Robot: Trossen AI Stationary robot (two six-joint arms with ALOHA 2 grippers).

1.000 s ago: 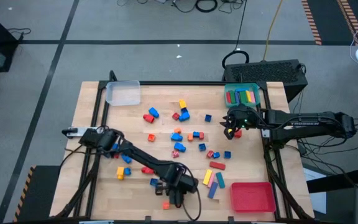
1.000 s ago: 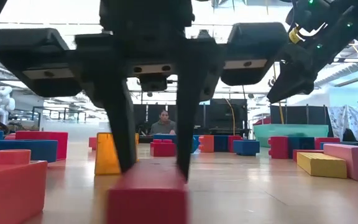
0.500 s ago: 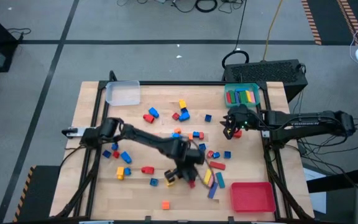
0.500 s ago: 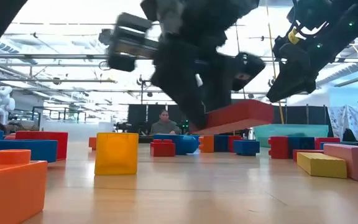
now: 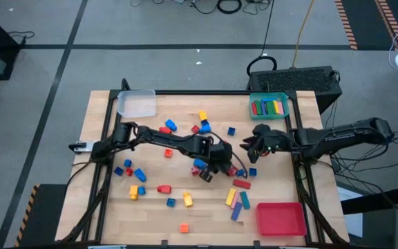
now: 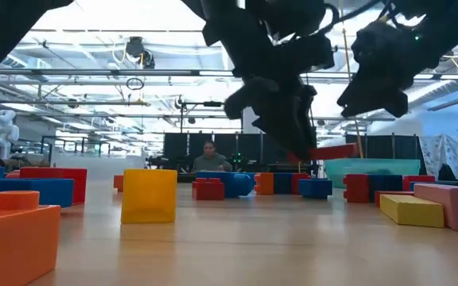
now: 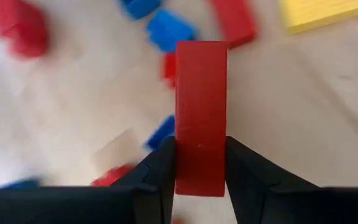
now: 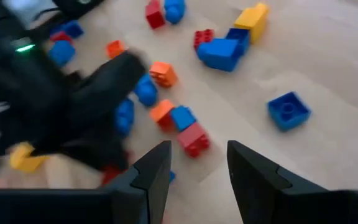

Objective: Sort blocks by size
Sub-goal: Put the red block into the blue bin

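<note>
A long red block (image 7: pixel 200 118) was held up over the middle of the table (image 5: pixel 102 207), likely so it could be carried to a tray. It was pinched between the fingers of the left gripper (image 5: pixel 209 171). The other blocks (image 5: pixel 202 126) were scattered on the wood (many colours). The right gripper (image 8: pixel 194 167) was spread apart nearby, and nothing was held in it.

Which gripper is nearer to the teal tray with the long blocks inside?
The right. The right gripper, open and empty, hovers just below the teal tray in the high view; the left gripper, holding a red block, is mid-table.
</note>
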